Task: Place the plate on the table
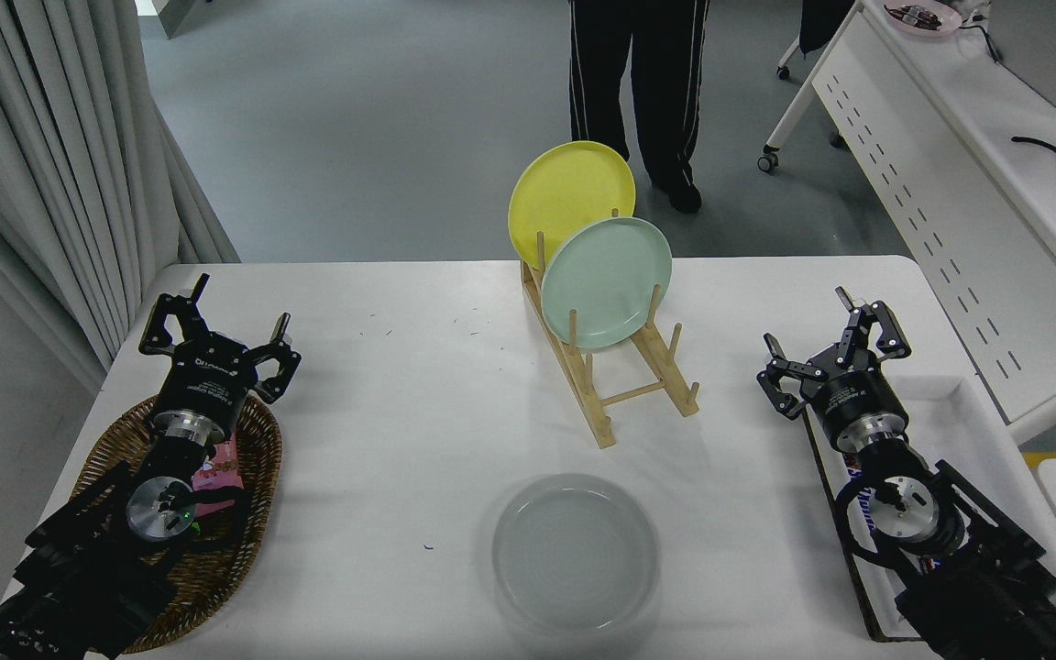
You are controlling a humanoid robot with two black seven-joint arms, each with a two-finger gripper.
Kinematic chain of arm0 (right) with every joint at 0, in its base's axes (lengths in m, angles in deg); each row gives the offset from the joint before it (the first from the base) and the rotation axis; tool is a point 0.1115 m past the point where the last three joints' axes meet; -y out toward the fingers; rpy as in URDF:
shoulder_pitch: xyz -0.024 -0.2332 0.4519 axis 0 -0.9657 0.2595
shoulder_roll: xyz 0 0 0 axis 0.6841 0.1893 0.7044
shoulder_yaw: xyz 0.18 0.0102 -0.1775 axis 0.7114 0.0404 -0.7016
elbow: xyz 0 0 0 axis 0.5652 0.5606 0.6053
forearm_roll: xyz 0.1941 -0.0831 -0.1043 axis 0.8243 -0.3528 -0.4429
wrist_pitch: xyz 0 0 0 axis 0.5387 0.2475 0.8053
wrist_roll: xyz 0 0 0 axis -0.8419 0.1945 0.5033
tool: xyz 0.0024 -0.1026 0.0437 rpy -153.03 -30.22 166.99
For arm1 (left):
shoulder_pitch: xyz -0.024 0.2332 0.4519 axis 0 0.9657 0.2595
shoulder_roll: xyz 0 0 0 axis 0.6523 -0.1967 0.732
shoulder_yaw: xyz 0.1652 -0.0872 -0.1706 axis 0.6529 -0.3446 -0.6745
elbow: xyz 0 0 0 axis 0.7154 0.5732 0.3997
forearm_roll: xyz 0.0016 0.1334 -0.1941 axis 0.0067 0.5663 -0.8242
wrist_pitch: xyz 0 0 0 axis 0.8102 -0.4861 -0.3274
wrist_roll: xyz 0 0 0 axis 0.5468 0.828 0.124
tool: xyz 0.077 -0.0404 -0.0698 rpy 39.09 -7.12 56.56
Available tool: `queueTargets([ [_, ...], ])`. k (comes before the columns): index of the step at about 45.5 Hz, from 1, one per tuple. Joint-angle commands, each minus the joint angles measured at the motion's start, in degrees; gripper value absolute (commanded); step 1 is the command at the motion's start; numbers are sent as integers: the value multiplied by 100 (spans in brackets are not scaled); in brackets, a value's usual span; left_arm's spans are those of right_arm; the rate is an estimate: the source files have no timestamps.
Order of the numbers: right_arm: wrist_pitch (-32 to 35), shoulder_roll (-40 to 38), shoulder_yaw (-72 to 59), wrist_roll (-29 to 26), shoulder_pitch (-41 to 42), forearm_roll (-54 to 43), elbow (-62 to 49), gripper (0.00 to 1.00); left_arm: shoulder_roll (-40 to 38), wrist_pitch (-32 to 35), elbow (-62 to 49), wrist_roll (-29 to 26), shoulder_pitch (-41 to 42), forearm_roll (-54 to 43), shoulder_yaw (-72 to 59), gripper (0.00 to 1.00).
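Note:
The light grey plate (574,552) lies flat on the white table (427,431) near its front edge, below the wooden rack. My right gripper (829,344) is open and empty at the right side of the table, well to the right of the plate and apart from it. My left gripper (216,328) is open and empty, parked at the lower left above a wicker basket.
A wooden rack (624,385) at the table's middle holds a yellow plate (565,197) and a mint green plate (606,280) upright. A wicker basket (258,458) with a pink packet is at the left, a white tray (968,412) at the right. A person's legs (633,82) stand beyond the table.

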Motion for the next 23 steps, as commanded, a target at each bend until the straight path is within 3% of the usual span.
queueTargets([
  [1,-10,7,-21,1,45,17,-23,100,0,0,0,0,0,0,0,100],
  [23,-19,16,-3,9,72,26,-67,100,0,0,0,0,0,0,0,100],
])
